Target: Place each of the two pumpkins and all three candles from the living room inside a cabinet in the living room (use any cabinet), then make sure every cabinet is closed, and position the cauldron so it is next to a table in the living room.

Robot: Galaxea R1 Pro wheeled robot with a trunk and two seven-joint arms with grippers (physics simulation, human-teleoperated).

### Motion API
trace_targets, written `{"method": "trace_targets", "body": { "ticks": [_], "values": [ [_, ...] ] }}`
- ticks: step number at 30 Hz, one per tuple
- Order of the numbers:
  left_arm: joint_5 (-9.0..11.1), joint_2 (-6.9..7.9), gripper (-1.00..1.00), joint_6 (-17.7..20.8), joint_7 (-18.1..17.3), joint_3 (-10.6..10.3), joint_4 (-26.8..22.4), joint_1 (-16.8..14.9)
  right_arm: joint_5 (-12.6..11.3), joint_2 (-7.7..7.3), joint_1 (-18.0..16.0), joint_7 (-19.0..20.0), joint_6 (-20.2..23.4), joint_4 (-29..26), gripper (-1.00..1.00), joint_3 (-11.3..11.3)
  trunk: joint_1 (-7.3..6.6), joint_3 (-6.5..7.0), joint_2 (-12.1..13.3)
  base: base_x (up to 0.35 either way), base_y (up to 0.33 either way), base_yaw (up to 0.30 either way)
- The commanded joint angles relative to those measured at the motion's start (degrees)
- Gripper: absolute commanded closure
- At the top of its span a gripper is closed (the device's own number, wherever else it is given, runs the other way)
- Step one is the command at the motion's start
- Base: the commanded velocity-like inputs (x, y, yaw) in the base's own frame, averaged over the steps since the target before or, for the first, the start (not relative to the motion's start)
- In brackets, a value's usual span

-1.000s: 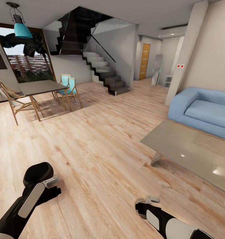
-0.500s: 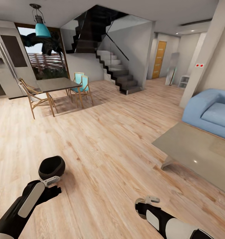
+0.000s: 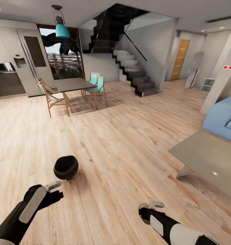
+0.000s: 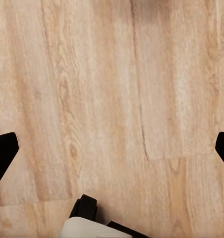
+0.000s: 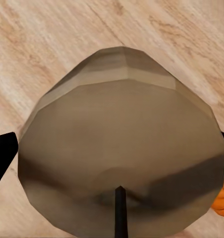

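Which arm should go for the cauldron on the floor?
Left. The cauldron sits just ahead of the left gripper, which is open over bare floor. The right gripper is farther off, with a grey-brown object close in front of it.

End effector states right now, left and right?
Left end effector: open, empty.
Right end effector: closed on a candle.

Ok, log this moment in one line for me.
left gripper: open over floor | right gripper: candle between fingers, grip unclear | cauldron: on floor, apart from coffee table
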Motion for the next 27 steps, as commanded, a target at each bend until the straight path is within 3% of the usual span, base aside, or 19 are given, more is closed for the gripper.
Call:
{"method": "trace_targets", "body": {
  "ticks": [1, 27],
  "values": [
    [0.6, 0.04, -1.00, 0.0, 0.6, -0.2, 0.0, 0.0, -0.3, -0.02, 0.0, -0.4, 0.3, -0.1, 1.00, 0.5, -0.23, 0.08, 0.4, 0.000, 0.000, 0.238],
    [0.6, 0.00, -1.00, 0.0, 0.7, -0.3, 0.0, 0.0, -0.3, -0.02, 0.0, -0.4, 0.3, -0.1, 1.00, 0.5, -5.94, 3.44, 10.8, 0.000, 0.000, 0.239]
  ]
}}
